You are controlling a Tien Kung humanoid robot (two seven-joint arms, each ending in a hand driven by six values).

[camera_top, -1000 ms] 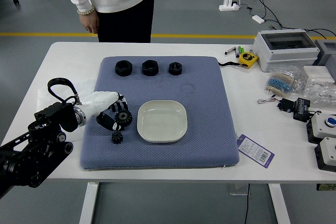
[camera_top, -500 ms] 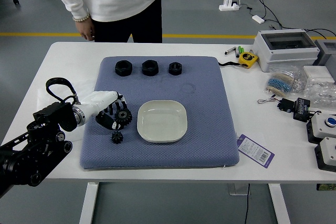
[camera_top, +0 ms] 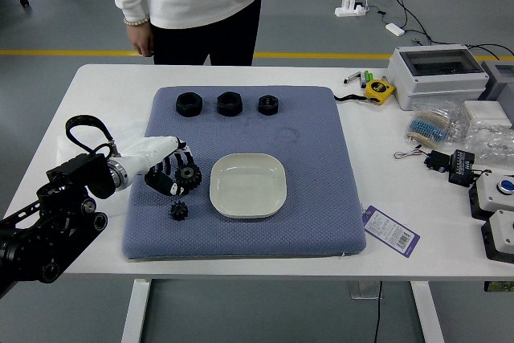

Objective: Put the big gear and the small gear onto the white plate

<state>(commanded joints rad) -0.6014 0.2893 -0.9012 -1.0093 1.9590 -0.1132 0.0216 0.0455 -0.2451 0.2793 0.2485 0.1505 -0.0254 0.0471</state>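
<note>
Under the left hand (camera_top: pixel 170 173), the mat (camera_top: pixel 321 214) has a matt, finely textured, cloth-like surface. At the fingertips, the big gear (camera_top: pixel 189 176) looks dark and dull; nearer the robot than the hand, the small gear (camera_top: pixel 179 211) has the same matt look. Right of the hand, the plate (camera_top: pixel 248 186) is smooth with a soft gloss. Behind the hand, the wrist ring (camera_top: pixel 118 173) shines like metal. The bench (camera_top: pixel 281 267) around the mat is smooth and matt. Far right of the hand, the clear bags (camera_top: pixel 490 142) are crinkled, glossy plastic.
</note>
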